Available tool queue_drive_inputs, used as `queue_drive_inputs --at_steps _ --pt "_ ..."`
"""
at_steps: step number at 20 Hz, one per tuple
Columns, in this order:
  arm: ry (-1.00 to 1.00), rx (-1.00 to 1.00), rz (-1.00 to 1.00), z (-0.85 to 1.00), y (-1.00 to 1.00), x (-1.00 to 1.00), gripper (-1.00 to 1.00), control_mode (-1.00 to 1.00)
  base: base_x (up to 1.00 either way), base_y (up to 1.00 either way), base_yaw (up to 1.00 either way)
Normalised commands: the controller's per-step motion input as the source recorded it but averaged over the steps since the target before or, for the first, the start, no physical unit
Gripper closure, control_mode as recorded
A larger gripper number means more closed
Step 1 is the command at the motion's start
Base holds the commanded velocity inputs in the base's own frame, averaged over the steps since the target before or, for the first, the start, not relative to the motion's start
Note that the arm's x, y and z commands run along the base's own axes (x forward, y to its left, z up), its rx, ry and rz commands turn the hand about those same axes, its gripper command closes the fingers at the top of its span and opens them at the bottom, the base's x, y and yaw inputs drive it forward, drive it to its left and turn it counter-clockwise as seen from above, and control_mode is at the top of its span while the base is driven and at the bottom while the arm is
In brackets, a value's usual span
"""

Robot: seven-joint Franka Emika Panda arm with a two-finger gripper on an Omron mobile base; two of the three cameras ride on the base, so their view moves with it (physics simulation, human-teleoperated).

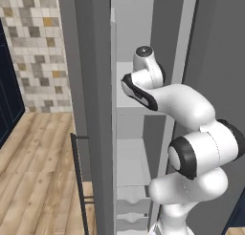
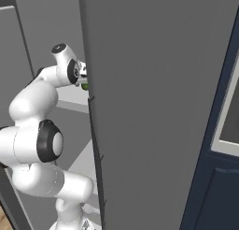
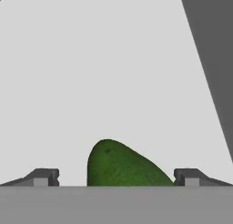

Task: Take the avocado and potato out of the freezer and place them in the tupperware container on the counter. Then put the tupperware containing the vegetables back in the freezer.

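We see the avocado (image 3: pixel 120 166) low centre, our gripper (image 3: pixel 116 176) spread wide (fingertips flanking), seemingly untouched, freezer (image 1: pixel 131 86) shelf behind.

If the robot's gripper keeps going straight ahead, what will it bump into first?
Most likely the avocado. In the hand view it sits between the two open fingers of the gripper, on the pale freezer shelf. How far ahead it lies is hard to judge.
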Motion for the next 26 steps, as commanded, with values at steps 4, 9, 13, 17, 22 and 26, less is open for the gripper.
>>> queue_drive_inputs --at_steps 4,9,13,17,22,26 --pt "0.01 0.0 -0.03 -0.15 0.0 0.0 -1.0 -1.0 0.0 0.0 0.0" --pt "0.06 0.0 -0.06 -0.19 0.09 -0.08 1.0 -1.0 0.0 0.0 0.0" --pt "0.04 0.0 -0.07 -0.11 0.0 -0.01 1.0 -1.0 0.0 0.0 0.0" --pt "0.0 0.0 -0.04 0.04 0.02 -0.39 1.0 -1.0 0.0 0.0 0.0" --pt "-0.13 0.0 0.0 0.41 0.13 -0.71 1.0 -1.0 0.0 0.0 0.0" --pt "-0.06 0.02 0.0 0.37 0.0 -0.76 1.0 -1.0 0.0 0.0 0.0"
